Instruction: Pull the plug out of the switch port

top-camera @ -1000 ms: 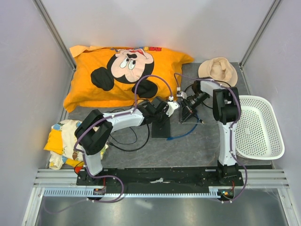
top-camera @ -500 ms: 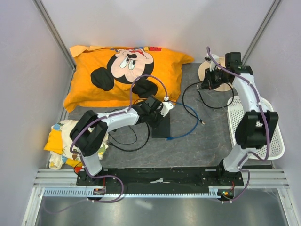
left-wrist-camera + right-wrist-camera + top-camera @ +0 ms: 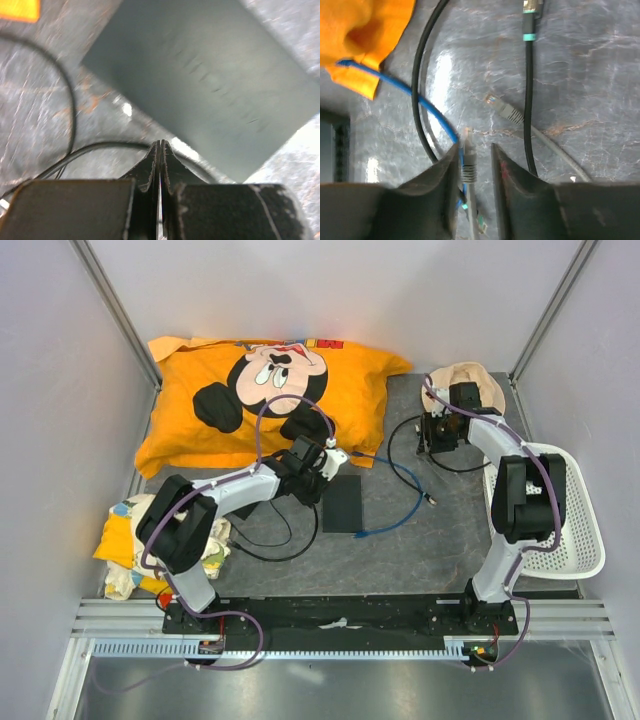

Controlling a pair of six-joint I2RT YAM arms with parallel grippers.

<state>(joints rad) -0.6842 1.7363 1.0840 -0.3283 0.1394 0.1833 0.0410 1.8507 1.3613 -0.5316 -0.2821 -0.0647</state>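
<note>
The switch (image 3: 342, 503) lies flat in the middle of the mat, and no plug shows in it from above. It fills the upper part of the left wrist view as a dark slab (image 3: 210, 75). My left gripper (image 3: 328, 456) (image 3: 160, 143) is shut on nothing, just off the switch's far left corner. My right gripper (image 3: 437, 436) (image 3: 475, 146) hovers at the back right, its jaws apart. A grey plug (image 3: 468, 161) on a grey cable hangs between them against the left finger. A blue cable (image 3: 400, 480) curls beside the switch.
An orange pillow (image 3: 270, 390) lies at the back left. A tan hat (image 3: 463, 387) sits behind the right gripper, and a white basket (image 3: 580, 530) at the right. Black cables (image 3: 405, 440) and a second grey plug (image 3: 506, 111) lie on the mat. Folded cloth (image 3: 125, 535) is at the left.
The right arm left the switch, swung to the back right by the hat, then came slightly forward. The left gripper slid left off the switch's far end.
</note>
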